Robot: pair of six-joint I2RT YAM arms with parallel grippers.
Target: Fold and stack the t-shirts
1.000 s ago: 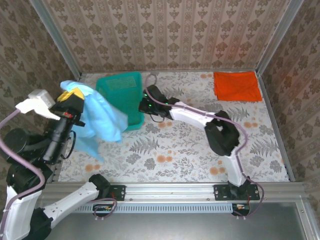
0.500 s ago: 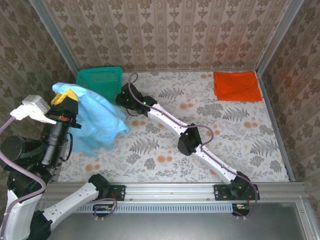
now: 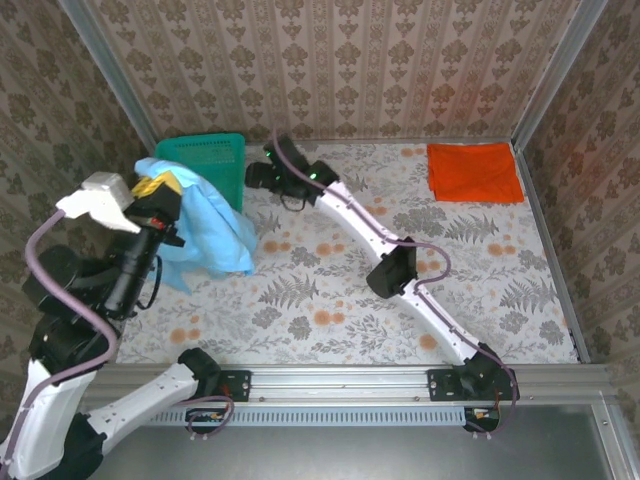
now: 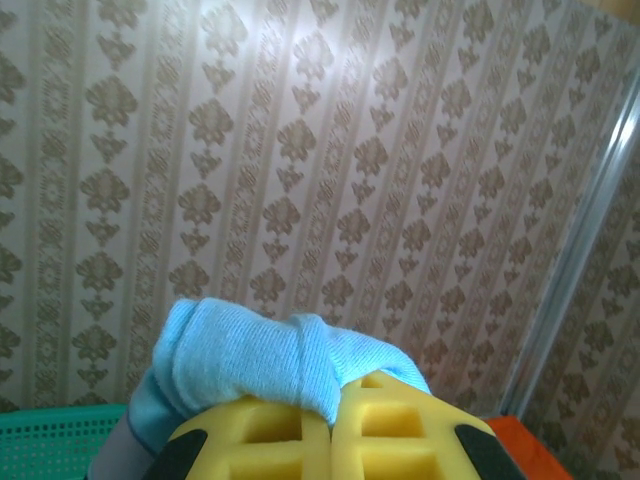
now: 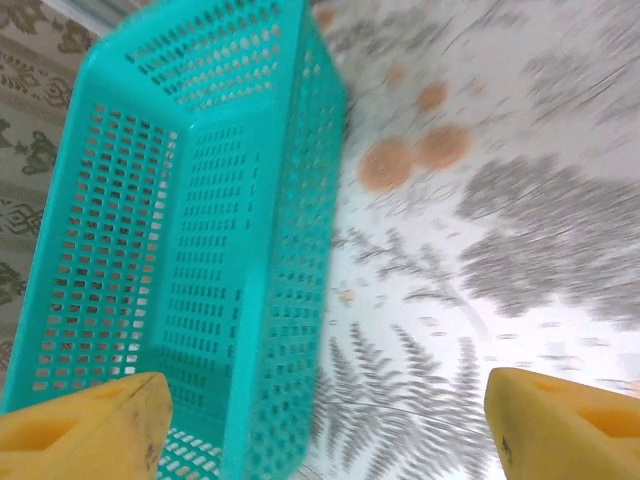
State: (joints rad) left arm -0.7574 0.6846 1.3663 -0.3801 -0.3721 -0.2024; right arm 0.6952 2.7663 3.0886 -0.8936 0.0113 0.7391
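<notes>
The left gripper (image 4: 333,440), pads pinching the soft light blue cloth t-shirt (image 3: 215,235) at nine o'clock, should lower it flat mid-way across the floral table (image 3: 320,300), loose end first (my judgement). It hangs long axis vertical, bunched end up; the right gripper (image 3: 255,178) stands spread beside the teal mesh basket (image 3: 205,155)

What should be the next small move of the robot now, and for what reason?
Probably the right fingers should pull back from the basket toward the middle of the table. They stand open near it, gripping nothing, while the left fingers hold the light blue t-shirt bunched in the air. It likely needs a second grip to be spread.
</notes>
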